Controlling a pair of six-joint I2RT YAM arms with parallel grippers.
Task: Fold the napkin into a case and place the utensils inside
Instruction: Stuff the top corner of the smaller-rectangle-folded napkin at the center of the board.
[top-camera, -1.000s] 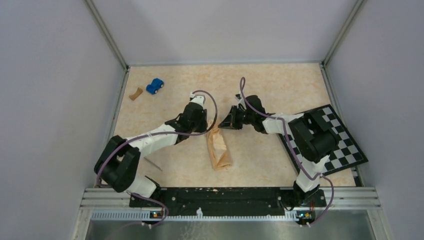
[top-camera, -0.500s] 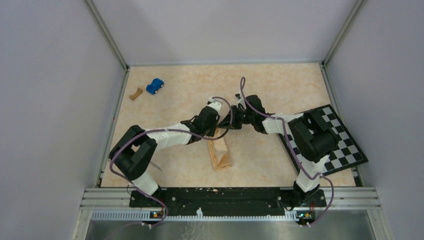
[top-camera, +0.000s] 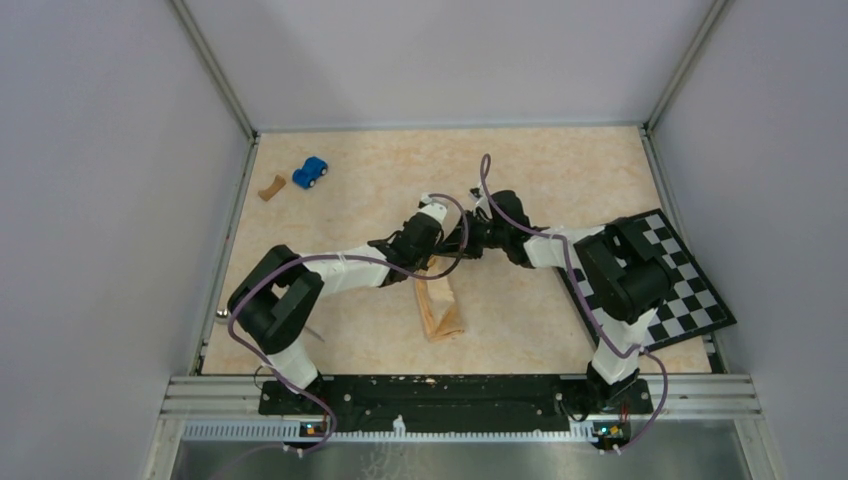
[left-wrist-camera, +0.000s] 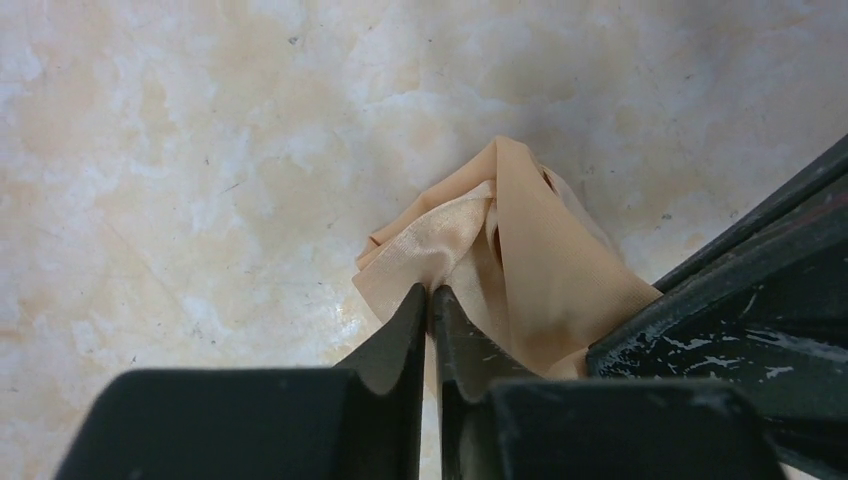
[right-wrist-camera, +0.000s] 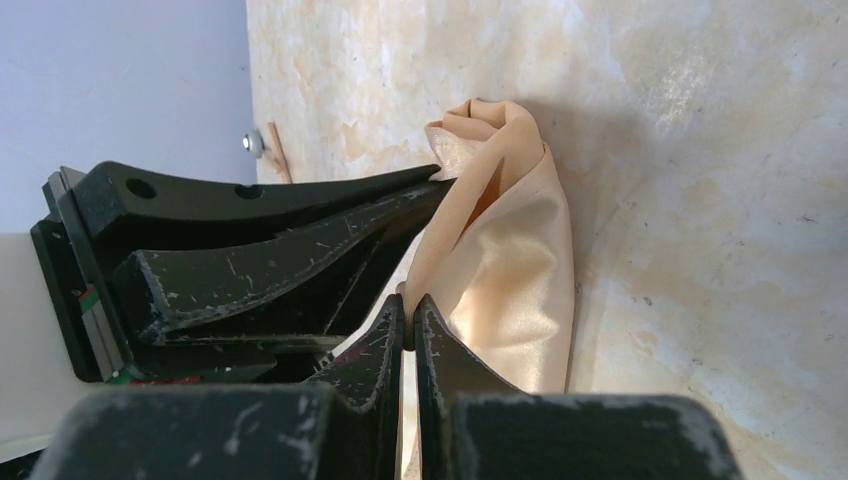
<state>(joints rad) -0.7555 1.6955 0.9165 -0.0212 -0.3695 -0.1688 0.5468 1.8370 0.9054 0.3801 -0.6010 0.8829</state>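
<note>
**Status: Double Pinch at Frame Centre**

The napkin (top-camera: 440, 305) lies folded into a narrow strip at the centre of the counter (top-camera: 350, 190). The left fingers (left-wrist-camera: 400, 335) are pressed together, pinching a fold at the strip's upper end. The right fingers (right-wrist-camera: 440, 355) are clamped on the cloth edge just beside them.

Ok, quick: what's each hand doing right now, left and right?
Left hand: closed, pinching a fold of the napkin.
Right hand: closed, pinching the napkin's edge.
</note>
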